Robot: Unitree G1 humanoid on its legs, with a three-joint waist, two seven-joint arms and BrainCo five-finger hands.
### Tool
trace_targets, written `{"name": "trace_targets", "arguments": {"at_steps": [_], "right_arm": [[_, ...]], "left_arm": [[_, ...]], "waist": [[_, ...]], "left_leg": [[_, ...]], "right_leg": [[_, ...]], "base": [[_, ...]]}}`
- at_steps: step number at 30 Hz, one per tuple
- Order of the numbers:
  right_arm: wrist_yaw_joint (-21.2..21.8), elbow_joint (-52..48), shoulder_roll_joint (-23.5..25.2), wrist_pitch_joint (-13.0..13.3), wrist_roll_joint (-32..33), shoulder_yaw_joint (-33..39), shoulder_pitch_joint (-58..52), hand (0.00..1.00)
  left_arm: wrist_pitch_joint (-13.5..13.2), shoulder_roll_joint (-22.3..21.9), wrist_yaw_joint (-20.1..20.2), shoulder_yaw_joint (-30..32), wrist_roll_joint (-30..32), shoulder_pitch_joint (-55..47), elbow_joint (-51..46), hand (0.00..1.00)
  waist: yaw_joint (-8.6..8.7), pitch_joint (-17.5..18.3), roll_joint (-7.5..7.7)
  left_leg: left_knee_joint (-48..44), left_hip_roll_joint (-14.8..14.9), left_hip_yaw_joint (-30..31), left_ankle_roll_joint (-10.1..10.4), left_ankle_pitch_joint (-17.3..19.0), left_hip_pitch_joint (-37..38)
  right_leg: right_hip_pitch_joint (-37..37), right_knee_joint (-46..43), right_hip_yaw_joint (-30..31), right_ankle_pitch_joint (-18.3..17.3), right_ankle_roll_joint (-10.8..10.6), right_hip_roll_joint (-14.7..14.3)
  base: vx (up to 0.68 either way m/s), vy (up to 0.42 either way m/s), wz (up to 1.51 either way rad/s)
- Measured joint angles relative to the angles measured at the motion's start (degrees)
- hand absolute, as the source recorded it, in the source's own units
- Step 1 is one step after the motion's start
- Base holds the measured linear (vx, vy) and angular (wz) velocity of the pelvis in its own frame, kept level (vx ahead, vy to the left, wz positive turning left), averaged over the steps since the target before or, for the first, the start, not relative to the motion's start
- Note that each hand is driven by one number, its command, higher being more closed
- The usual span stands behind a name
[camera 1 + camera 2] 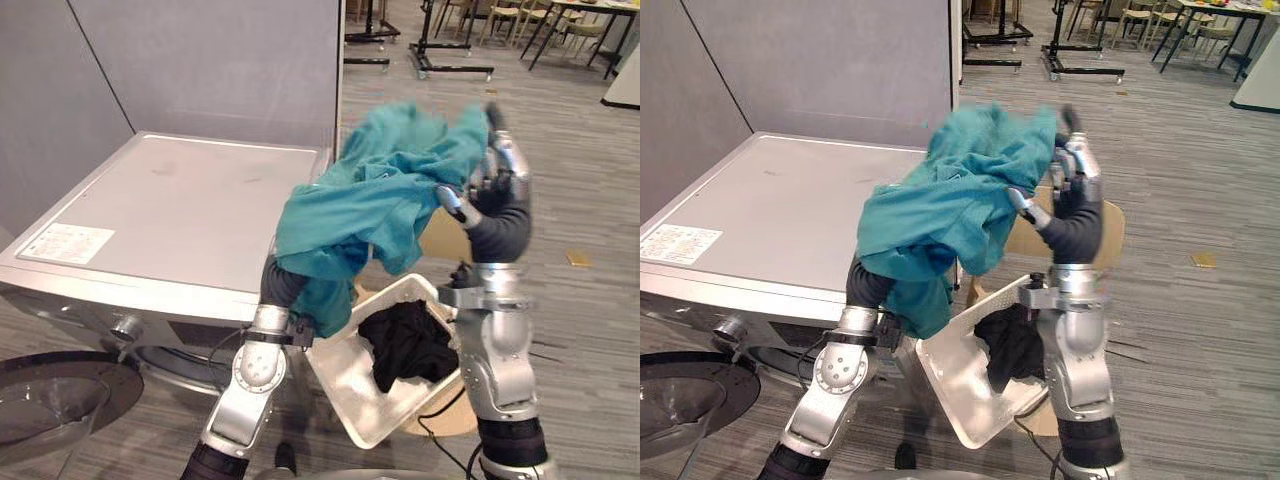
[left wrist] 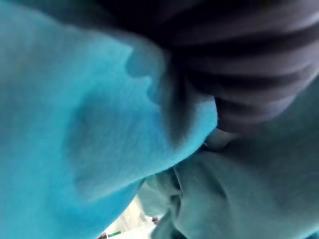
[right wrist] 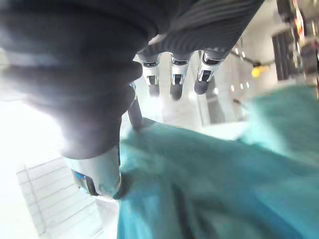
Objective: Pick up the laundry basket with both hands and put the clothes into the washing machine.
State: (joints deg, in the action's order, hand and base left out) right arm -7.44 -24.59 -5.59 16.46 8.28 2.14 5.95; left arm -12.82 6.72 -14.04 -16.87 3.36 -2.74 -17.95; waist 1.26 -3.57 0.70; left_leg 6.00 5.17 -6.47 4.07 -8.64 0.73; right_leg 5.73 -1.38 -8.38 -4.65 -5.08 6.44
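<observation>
A teal garment hangs in the air between my two arms, beside the washing machine. My left hand is buried under the cloth, so its fingers are hidden. My right hand is raised at the garment's right edge. In the right wrist view its fingers are relaxed and not wrapped round anything, and the cloth lies against the thumb. Below the arms the white laundry basket lies tilted on a chair with a black garment in it.
The machine's round glass door stands open at the lower left. A grey partition rises behind the machine. A tan chair back sits behind the basket. Wheeled stands, chairs and tables stand far back.
</observation>
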Motion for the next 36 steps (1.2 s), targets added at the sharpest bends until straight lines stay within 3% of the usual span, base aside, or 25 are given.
{"name": "trace_targets", "arguments": {"at_steps": [8, 14, 18, 25, 28, 33, 36], "right_arm": [[-8.0, 1.25, 1.02, -0.04, -2.38, 25.94, -12.43, 0.0], [-10.22, 16.25, 3.5, -2.14, -2.33, 31.68, -18.39, 0.0], [-10.42, 31.4, 6.69, -5.13, -1.4, 34.56, -22.92, 0.0], [-8.35, 51.82, 8.89, -8.32, 1.93, 32.09, -25.45, 0.0], [-6.3, 55.69, 8.7, -8.91, 3.01, 29.24, -25.2, 0.0], [-4.61, 61.68, 7.93, -9.28, 3.91, 24.17, -24.11, 0.0], [-4.41, 62.91, 7.96, -9.61, 4.17, 20.87, -22.68, 0.0]], "left_arm": [[-0.76, -1.45, -0.61, 8.82, -2.02, -8.54, -7.55, 1.0], [-1.33, -3.33, -0.2, 10.81, -5.23, -11.89, -8.71, 1.0], [-1.43, -3.99, 1.3, 10.68, -7.47, -13.39, -8.7, 1.0], [-1.38, -4.89, 3.73, 5.3, -9.36, -16.31, -6.33, 1.0], [-0.94, -4.87, 4.28, 3.39, -9.45, -16.35, -3.57, 1.0], [-0.28, -4.4, 5.36, 0.62, -9.48, -16.45, -2.12, 1.0], [-0.29, -3.72, 5.25, -0.25, -9.54, -16.41, -2.12, 1.0]], "waist": [[1.83, 0.71, 0.69], [2.9, 1.39, 1.16], [4.06, 1.43, 1.1], [4.13, 2.07, 0.31], [3.92, 2.05, 0.33], [1.11, 1.88, 0.9], [0.73, 1.52, 1.57]], "left_leg": [[0.01, 0.11, -2.72, 0.23, 0.88, -0.42], [0.0, 0.28, -5.18, 0.34, 1.44, -0.94], [0.0, 0.27, -5.35, 0.31, 1.6, -0.94], [0.0, 0.63, -7.62, 0.25, 1.73, -0.68], [0.01, 0.81, -7.82, 0.25, 1.74, -0.65], [0.01, 0.94, -8.52, 0.11, 1.89, -1.06], [-0.03, 0.84, -8.9, 0.07, 1.89, -2.4]], "right_leg": [[-1.88, 0.54, 2.58, 0.54, -0.14, 0.13], [-3.94, 0.54, 5.25, 1.32, -0.22, 0.07], [-4.03, 0.54, 5.35, 1.34, -0.22, 0.1], [-5.18, -0.09, 7.32, 1.53, -0.48, -0.07], [-5.28, -0.3, 7.39, 1.47, -0.6, -0.23], [-6.18, -0.64, 8.23, 1.07, -1.14, -0.27], [-8.58, -3.41, 8.36, 0.43, -1.7, -0.08]], "base": [[-0.01, 0.007, -0.18], [0.01, 0.005, -0.22], [0.0, 0.001, -0.02], [0.0, 0.005, -0.14], [-0.02, 0.001, -0.02], [-0.02, 0.007, -0.07], [-0.01, 0.005, 0.03]]}}
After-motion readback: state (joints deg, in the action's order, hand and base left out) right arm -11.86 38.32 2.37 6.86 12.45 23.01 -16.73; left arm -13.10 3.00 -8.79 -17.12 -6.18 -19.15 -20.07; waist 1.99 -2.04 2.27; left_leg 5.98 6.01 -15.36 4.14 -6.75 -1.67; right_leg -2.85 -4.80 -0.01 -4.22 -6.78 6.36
